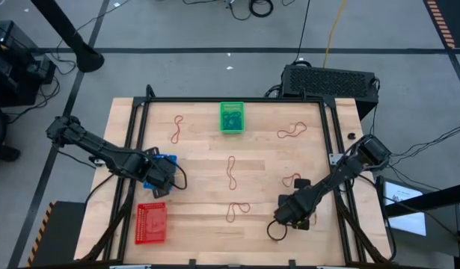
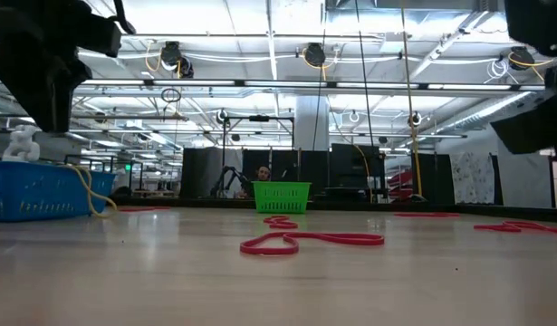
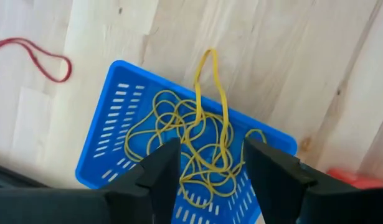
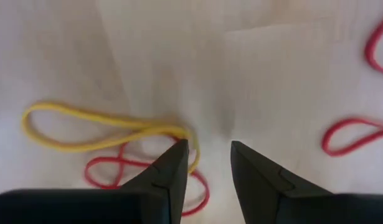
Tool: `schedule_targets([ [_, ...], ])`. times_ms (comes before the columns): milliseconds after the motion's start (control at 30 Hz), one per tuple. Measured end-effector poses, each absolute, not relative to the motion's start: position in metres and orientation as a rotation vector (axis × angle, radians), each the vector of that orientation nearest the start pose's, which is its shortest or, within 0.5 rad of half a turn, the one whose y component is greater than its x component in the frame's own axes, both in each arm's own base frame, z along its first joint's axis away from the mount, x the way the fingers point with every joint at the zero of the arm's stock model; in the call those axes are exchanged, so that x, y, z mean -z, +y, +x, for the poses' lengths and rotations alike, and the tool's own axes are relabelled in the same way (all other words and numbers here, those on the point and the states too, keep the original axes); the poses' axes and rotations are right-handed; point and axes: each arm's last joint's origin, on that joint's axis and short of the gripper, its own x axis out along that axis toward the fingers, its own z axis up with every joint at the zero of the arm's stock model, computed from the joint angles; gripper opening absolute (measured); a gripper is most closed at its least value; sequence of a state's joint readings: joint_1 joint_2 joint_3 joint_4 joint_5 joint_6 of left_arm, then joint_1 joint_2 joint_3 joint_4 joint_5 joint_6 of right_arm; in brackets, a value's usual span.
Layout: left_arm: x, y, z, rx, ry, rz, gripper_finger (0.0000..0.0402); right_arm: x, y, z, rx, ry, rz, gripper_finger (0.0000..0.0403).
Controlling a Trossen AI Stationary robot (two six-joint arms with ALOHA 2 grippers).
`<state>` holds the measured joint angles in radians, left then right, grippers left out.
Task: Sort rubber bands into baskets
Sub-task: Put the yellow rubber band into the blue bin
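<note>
My left gripper (image 3: pixel 211 144) hangs open above the blue basket (image 3: pixel 116 112), pointing down. The basket holds a tangle of yellow rubber bands (image 3: pixel 179 143). One yellow band (image 3: pixel 210 68) lies over the basket's rim onto the table. My right gripper (image 4: pixel 208 146) stands open over the table near its right front part (image 1: pixel 286 217). A yellow band (image 4: pixel 98 127) lies by one of its fingers, partly over a red band (image 4: pixel 135 171). The green basket (image 1: pixel 232 117) stands at the far middle and the red basket (image 1: pixel 151 223) at the near left. My right gripper points down with one fingertip (image 4: pixel 179 155) at the near end of the yellow band (image 4: pixel 190 140). The finger covers that spot, so I cannot tell whether it touches the band. A bit of the yellow band and a loop of the red band show between the two fingers.
Red rubber bands lie loose on the wood: one at the far left (image 1: pixel 177 128), one at the far right (image 1: pixel 292 132), one in the middle (image 1: pixel 231 172), one nearer the front (image 1: pixel 237 211). A black box (image 1: pixel 328 81) stands behind the table's far right corner.
</note>
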<state>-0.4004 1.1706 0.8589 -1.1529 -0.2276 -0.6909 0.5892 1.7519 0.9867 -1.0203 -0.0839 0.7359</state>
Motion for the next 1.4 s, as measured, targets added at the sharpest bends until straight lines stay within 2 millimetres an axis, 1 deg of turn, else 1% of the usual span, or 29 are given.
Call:
schedule_targets([
  [100,-0.234,-0.065,0.169,-0.319,1.329,-0.120,0.0183,-0.135,0.145,0.215,0.180,1.789,0.078,0.0112],
  [200,-0.234,-0.068,0.173,-0.277,1.287,-0.111,0.0183,-0.127,0.143,0.212,0.148,1.797,0.129,0.0098],
  [267,-0.236,-0.072,0.178,-0.223,1.235,-0.097,0.0183,-0.125,0.143,0.212,0.132,1.803,0.150,0.0077],
  [400,-0.241,-0.082,0.191,-0.101,1.087,-0.063,0.0183,-0.127,0.145,0.214,0.106,1.806,0.144,0.0016],
  [433,-0.243,-0.084,0.194,-0.074,1.049,-0.055,0.0183,-0.128,0.146,0.215,0.098,1.803,0.132,0.0009],
  [633,-0.258,-0.103,0.209,0.094,0.806,-0.015,0.0183,-0.142,0.150,0.223,0.097,1.761,0.075,0.0002],
  [767,-0.268,-0.118,0.213,0.204,0.658,0.030,0.0183,-0.165,0.149,0.225,0.108,1.681,0.053,0.0001],
  [833,-0.269,-0.127,0.215,0.254,0.586,0.052,0.0183,-0.175,0.148,0.225,0.108,1.622,0.057,0.0001],
  [967,-0.258,-0.139,0.218,0.318,0.480,0.084,0.0183,-0.198,0.146,0.223,0.103,1.475,0.083,0.0000],
  [1100,-0.238,-0.146,0.223,0.343,0.425,0.104,0.0183,-0.215,0.144,0.223,0.090,1.344,0.114,0.0000],
  [1300,-0.211,-0.156,0.239,0.355,0.274,0.083,0.0183,-0.231,0.143,0.225,0.066,1.191,0.123,0.0000],
  [1400,-0.199,-0.160,0.249,0.350,0.233,0.063,0.0183,-0.236,0.143,0.227,0.049,1.127,0.105,0.0000],
])
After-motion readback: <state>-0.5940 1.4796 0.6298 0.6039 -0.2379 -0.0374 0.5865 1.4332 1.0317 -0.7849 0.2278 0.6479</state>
